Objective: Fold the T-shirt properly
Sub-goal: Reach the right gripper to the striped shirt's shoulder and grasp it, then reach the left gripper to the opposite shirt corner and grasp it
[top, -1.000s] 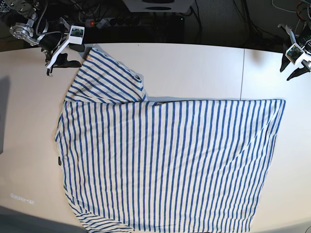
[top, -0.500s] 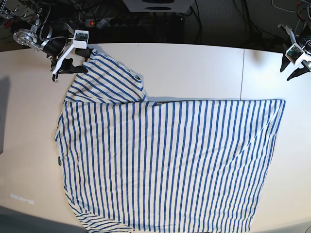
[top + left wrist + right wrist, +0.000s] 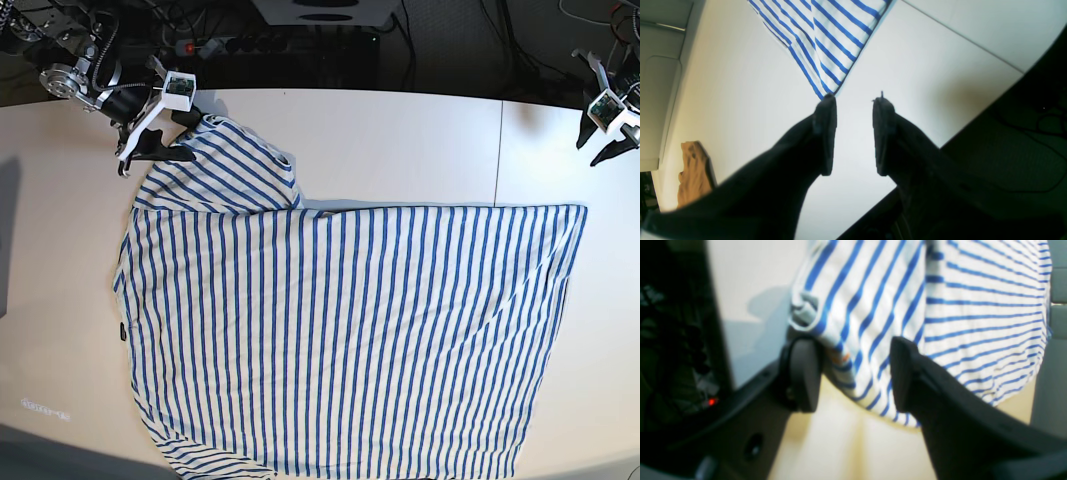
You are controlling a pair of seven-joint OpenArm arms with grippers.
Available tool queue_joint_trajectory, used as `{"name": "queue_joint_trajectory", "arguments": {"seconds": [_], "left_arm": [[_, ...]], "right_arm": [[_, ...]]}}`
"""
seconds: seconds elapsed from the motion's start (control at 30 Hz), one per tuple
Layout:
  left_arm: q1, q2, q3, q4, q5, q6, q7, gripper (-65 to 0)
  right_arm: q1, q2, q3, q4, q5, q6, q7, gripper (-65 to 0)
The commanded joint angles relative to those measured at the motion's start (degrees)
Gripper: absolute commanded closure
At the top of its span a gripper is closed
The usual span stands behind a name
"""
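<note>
I have the T-shirt (image 3: 340,330) spread flat across the white table (image 3: 400,140), its thin blue stripes running along its length and its body reaching from the table's near edge up past the middle. One sleeve (image 3: 225,165) lies folded up toward the far corner of the shirt, pointing at the back edge of the table, and a small dark label (image 3: 121,329) shows on the shirt's edge on the side where the sleeve is. My right gripper (image 3: 150,140) sits at the tip of that sleeve; in the right wrist view its jaws stand wide apart with the striped sleeve end (image 3: 873,323) bunched between them, one fingertip (image 3: 801,373) touching the cloth's rolled hem, the other just beside the fabric, so I would call it spread around the sleeve rather than clamped on it. A small orange mark (image 3: 840,357) shows on the cloth near that fingertip. My left gripper (image 3: 608,135) is well apart from the shirt, over bare table by the far corner on the opposite side. In the left wrist view its two dark fingers (image 3: 825,133) are parted with a clear gap of white table between them and nothing held, and the shirt's corner (image 3: 826,90) appears just beyond their tips. Behind the table's back edge I see dark cables (image 3: 300,45).
</note>
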Motion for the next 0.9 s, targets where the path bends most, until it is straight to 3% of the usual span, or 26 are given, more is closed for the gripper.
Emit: {"name": "queue_joint_trajectory", "arguments": {"seconds": [0.0,0.33,0.4,0.53,0.7,0.87], "left_arm": [[0.5,-0.8,-0.5,0.7,-0.3,-0.2,-0.8,-22.0],[0.2,-5.0,-0.5,0.7,-0.2,-0.2,-0.8,-22.2],[0.1,-6.0,-0.5,0.7,-0.1,1.3,-0.8,-22.2],[-1.8,-8.2,-0.5,0.1,0.8,2.8,-1.2,-23.1],[-7.0,-11.6,3.0,-4.2,0.7,2.6,-2.1,-24.4],[-16.3,-13.4,13.9,-10.4,3.3,2.6,-2.3,-24.6]], "right_arm": [[0.4,0.6,-0.4,-1.5,-0.8,4.4,-3.3,-33.2],[6.0,0.5,-7.2,-8.5,-0.8,5.6,-3.3,-32.4],[6.2,0.5,-7.5,-9.0,-0.8,5.6,-2.9,-25.4],[6.5,0.5,-7.5,-9.2,-0.8,5.6,-2.9,0.0],[6.5,0.5,-7.5,-9.3,-0.8,5.6,-3.0,0.0],[6.5,0.5,-7.5,-9.3,0.8,5.6,-3.0,0.0]]}}
